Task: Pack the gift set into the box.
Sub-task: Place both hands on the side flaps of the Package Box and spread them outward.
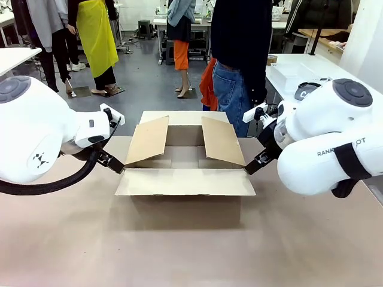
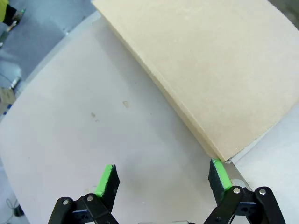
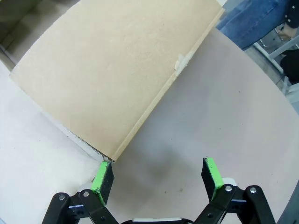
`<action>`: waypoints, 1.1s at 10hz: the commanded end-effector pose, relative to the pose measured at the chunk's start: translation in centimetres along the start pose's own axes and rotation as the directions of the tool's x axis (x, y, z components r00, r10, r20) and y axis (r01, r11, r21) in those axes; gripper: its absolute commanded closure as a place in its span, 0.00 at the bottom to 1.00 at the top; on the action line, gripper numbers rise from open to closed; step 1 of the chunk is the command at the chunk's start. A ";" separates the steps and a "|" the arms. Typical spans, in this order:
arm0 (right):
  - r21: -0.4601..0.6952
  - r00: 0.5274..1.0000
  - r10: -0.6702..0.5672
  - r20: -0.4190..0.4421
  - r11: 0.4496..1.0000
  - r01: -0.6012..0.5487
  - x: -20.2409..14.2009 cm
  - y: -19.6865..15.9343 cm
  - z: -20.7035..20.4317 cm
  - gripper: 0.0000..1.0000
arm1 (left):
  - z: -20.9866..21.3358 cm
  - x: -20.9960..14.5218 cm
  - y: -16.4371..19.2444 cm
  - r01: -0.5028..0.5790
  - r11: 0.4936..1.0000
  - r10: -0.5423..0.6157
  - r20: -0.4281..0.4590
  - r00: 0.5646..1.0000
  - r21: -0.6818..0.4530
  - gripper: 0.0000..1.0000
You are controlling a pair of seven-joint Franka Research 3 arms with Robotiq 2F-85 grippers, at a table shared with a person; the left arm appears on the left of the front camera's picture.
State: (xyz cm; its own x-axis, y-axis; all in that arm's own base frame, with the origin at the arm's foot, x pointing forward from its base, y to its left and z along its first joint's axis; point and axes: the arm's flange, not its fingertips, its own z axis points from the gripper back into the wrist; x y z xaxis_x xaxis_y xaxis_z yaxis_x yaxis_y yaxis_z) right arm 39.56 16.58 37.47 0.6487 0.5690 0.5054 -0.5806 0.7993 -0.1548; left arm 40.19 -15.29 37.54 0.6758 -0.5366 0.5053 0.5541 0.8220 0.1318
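— Tan table [image 1: 179,251], frame centre: box [image 1: 185,181], flaps open. Jaws?
— My left gripper [image 2: 163,176] and right gripper [image 3: 156,173] both gape wide, empty, beside its flap corners. Right arm [image 1: 335,149] reads "RANK…OT".

In the front view the box [image 1: 179,210] hides most of its inside behind its near flap [image 1: 184,182] and slanting side flaps [image 1: 148,139]. The person [image 1: 239,54] beyond is cut off at the chest by the top edge; the left arm [image 1: 30,131] and right arm [image 1: 335,149] run off the sides. Each wrist view cuts one of the side flaps off at its top edge.
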 end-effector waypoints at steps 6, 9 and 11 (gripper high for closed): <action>0.188 0.855 -0.517 0.027 0.843 0.504 -5.8 -9.0 17.2 0.00 | 18.2 -8.4 6.3 -0.255 0.923 0.297 0.110 0.949 -0.287 0.00; 0.626 0.464 -0.881 -0.099 0.307 0.716 -15.1 -19.3 20.3 0.00 | 17.4 -16.7 17.6 -0.486 0.451 0.736 0.003 0.677 -0.748 0.00; 0.742 0.224 -0.956 -0.187 0.012 0.670 -22.6 -25.1 16.8 0.00 | 12.7 -22.6 22.7 -0.481 0.122 0.899 -0.109 0.425 -0.868 0.00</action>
State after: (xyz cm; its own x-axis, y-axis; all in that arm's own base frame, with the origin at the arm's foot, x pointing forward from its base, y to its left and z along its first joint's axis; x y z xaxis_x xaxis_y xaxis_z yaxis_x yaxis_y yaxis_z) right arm 28.47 -16.98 46.76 0.8786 -0.3799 0.2895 -0.0091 0.5927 0.8054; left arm 29.16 17.19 43.32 0.8491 0.2569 0.4616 0.3052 0.4746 -0.8256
